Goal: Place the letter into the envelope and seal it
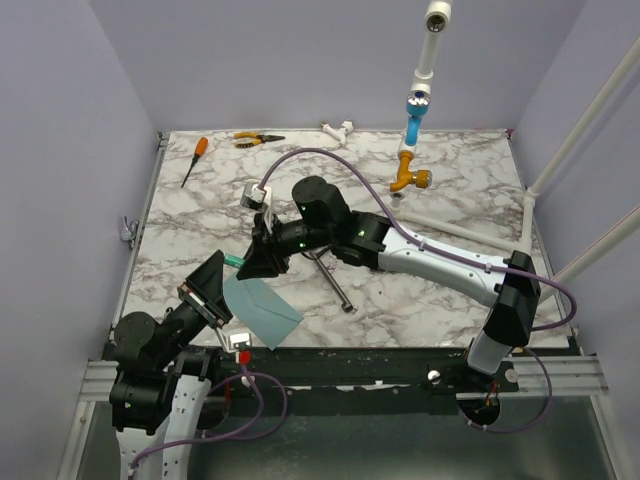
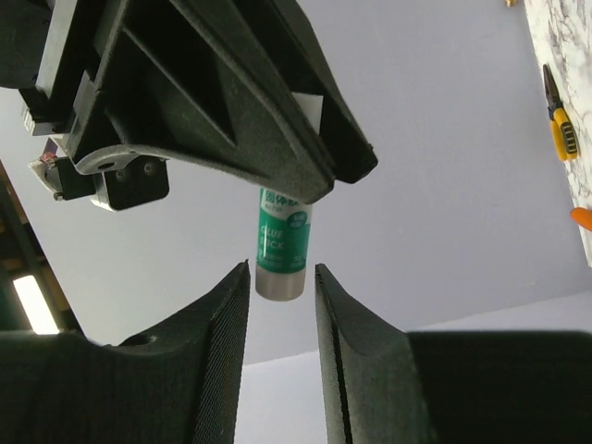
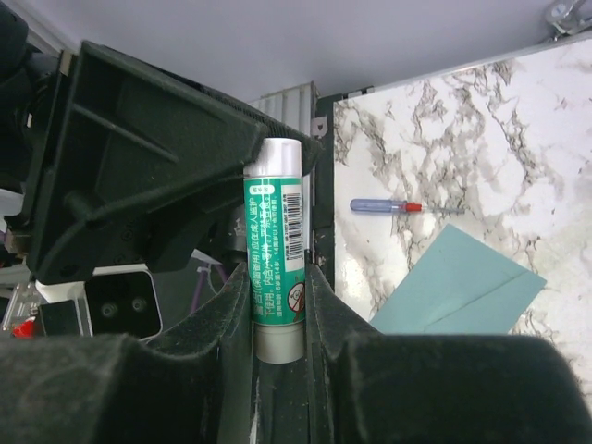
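The teal envelope (image 1: 260, 310) lies flat on the marble table near the front edge, between the two arms; it also shows in the right wrist view (image 3: 453, 287). The tan letter is out of view. My right gripper (image 1: 262, 258) is shut on a green and white glue stick (image 3: 276, 240), held above the table over the envelope's far side. My left gripper (image 2: 282, 277) is open. Its fingertips stand on either side of the stick's grey end (image 2: 279, 282), with a gap on each side. The stick's green tip shows from above (image 1: 233, 261).
A long dark tool (image 1: 332, 280) lies right of the envelope. A blue-handled screwdriver (image 3: 384, 206) lies by the table edge. An orange screwdriver (image 1: 194, 160) and yellow pliers (image 1: 258, 140) lie at the back left. A white pipe with an orange valve (image 1: 412, 178) hangs at the back.
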Tool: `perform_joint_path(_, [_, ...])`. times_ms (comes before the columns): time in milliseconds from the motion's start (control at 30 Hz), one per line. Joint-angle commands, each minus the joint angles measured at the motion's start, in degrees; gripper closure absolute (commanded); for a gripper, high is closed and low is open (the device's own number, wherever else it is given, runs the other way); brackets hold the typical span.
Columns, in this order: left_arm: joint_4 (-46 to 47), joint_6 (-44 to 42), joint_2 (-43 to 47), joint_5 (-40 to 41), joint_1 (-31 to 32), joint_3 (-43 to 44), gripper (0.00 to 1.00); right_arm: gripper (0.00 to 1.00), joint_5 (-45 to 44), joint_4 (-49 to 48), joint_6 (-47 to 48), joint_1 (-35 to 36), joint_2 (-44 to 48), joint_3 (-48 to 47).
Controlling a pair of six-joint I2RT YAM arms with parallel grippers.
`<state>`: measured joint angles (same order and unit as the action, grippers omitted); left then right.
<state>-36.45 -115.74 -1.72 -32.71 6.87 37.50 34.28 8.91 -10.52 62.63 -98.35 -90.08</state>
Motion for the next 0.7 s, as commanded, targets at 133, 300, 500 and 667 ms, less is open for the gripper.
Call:
perform_joint_path(133, [0.1,-1.0,-1.1,-2.3,0.1,0.8,0.69,0.99,3.2,-0.6,0.4,0.9,-1.6,-3.2])
perform_joint_path(300, [0.0,-0.1,-1.3,-1.4,0.1,1.3,0.72,0.99,2.8,0.2,1.5,1.1,-1.3,-2.7])
perform_joint_path(500, [-0.3,1.4,-2.0,-0.6,0.1,2.5,0.68,1.0,2.2,3.1,4.6,1.0,0.3,-0.8])
perform_joint_path(667, [-0.7,-1.2,-1.7,-2.9,0.0,2.0,0.7,0.99,2.3,2.7,4.5,1.0,0.9,-0.4])
